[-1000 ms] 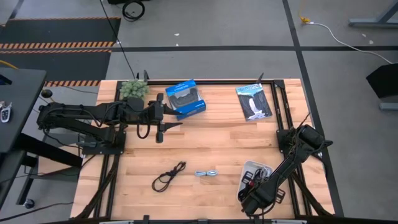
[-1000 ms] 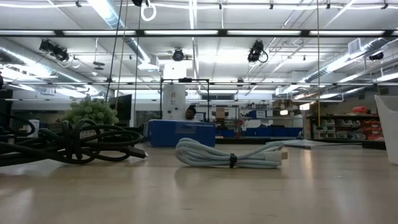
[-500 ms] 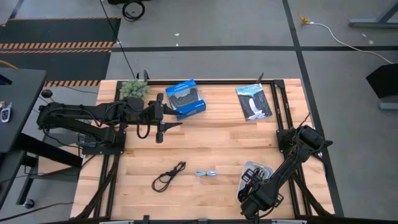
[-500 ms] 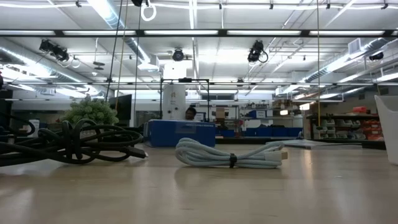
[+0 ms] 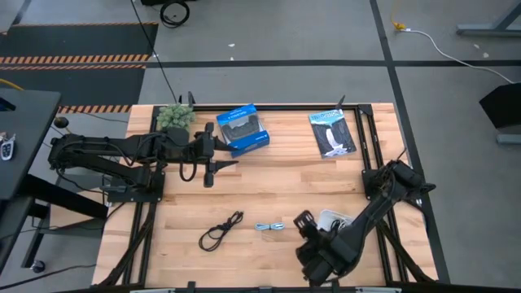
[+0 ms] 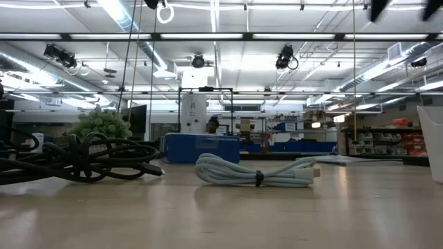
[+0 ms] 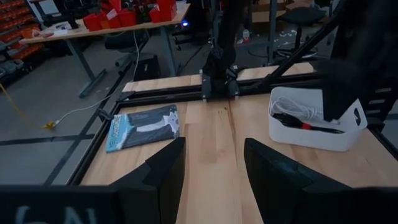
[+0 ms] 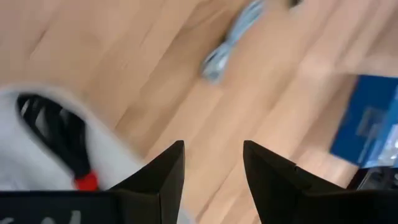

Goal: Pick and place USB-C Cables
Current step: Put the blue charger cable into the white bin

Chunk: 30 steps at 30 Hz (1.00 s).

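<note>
A loose black cable and a short grey cable lie on the wood near the table's near edge; the low view shows them as the black cable and the grey cable. A black cable with red lies coiled in the white bin. My right gripper hangs open in the air just left of the bin, right of the grey cable. My left gripper waits open at the far left, pointing right. A white cable lies in the bin too.
A blue box and a small green plant stand at the far edge, left of the dark flat packet. Bare wood stretches across the table's middle. The right arm slants across the near right corner.
My right gripper has swung from over the bin's near side toward the table's left, and now stands beside the bin, closer to the grey cable. The cables and the bin have stayed put.
</note>
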{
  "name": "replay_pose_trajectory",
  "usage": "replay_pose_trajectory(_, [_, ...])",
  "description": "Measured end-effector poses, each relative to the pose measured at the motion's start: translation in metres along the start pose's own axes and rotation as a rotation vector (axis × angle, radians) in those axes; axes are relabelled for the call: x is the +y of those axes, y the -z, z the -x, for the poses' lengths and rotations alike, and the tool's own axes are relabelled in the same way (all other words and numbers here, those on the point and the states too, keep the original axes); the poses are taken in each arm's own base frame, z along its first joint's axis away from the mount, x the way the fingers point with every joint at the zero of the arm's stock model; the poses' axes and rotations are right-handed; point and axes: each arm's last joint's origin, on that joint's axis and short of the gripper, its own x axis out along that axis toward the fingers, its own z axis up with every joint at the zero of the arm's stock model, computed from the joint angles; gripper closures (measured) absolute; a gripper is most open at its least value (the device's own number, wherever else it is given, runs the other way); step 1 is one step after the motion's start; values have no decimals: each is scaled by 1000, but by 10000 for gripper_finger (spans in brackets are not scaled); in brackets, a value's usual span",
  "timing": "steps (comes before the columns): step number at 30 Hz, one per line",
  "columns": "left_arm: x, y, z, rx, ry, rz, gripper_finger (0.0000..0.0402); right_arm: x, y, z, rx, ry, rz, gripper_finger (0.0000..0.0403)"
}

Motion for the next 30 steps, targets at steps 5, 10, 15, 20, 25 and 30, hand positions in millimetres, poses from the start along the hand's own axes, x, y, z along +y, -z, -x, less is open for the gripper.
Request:
replay_pose_trajectory(5, [0, 4, 0, 39, 6, -5, 230, -33, 9, 24, -148, 43, -122, 236])
replay_pose_trajectory(10, [-5, 7, -6, 53, 122, -17, 230, -65, 32, 64, -360, 124, -313, 236])
replay_pose_trajectory(15, [-17, 16, -28, 84, 257, -72, 230, -93, 72, 89, -476, 216, -562, 236])
replay_pose_trajectory(20, [-23, 20, -49, 66, 261, -72, 230, -114, 99, 99, -582, 255, -699, 237])
replay_pose_trajectory(25, [-27, 22, -59, 74, 264, -8, 230, -122, 105, 88, -648, 254, -813, 237])
replay_pose_trajectory(30, [-31, 21, -57, 77, 275, 15, 230, -118, 95, 55, -660, 150, -868, 237])
